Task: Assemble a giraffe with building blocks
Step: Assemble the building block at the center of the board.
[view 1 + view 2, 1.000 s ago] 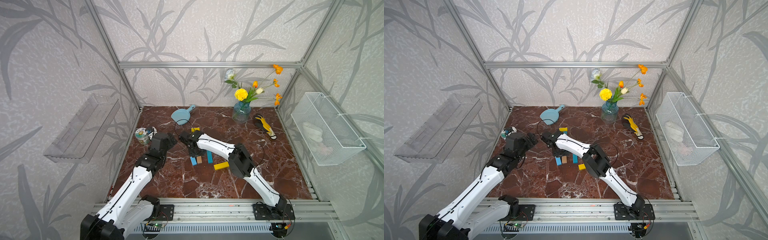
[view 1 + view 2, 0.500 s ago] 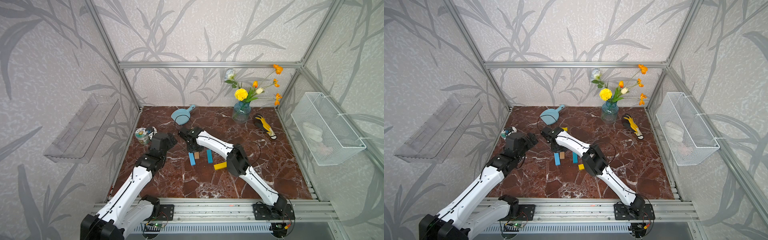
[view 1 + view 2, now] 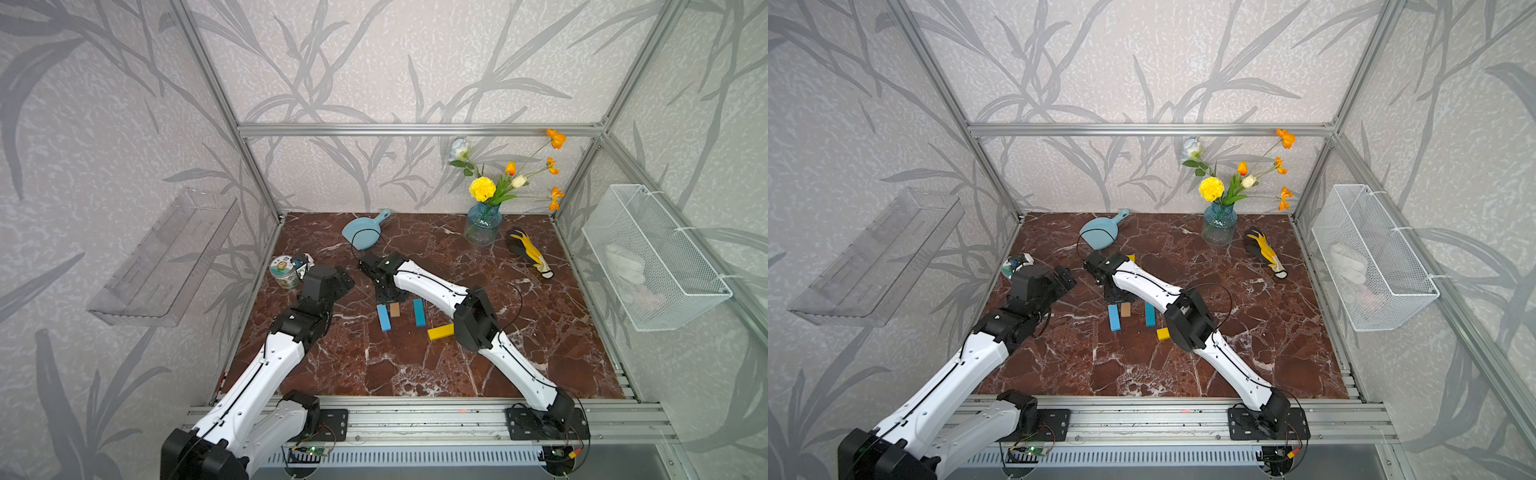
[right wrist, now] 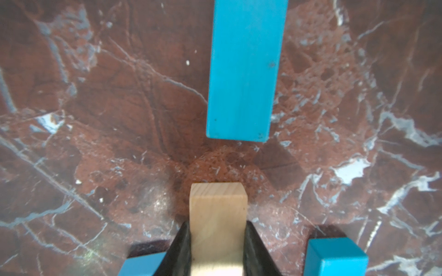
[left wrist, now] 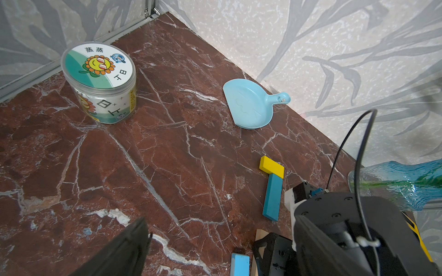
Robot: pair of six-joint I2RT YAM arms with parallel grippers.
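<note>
My right gripper (image 4: 217, 229) is shut on the tan block (image 4: 218, 210), low over the marble table (image 3: 415, 374). A small gap separates the block's free end from a teal block (image 4: 244, 71) lying ahead of it. That teal block (image 5: 272, 196) touches the short yellow block (image 5: 271, 163) at its far end. Beside the gripper (image 3: 390, 297) lie a light-blue block (image 3: 383, 318), a second teal block (image 3: 419, 312) and a yellow block (image 3: 440, 331). My left gripper (image 3: 347, 282) hovers open and empty to the left.
A pale-blue dustpan (image 3: 361, 235) lies at the back and a printed jar (image 3: 284, 272) stands at the left edge. A glass vase of flowers (image 3: 482, 224) and a yellow-and-black glove (image 3: 530, 253) are at the back right. A wire basket (image 3: 652, 257) hangs on the right wall.
My right gripper has shifted the tan block slightly toward the back, closer to the teal bar. The left arm has stayed still.
</note>
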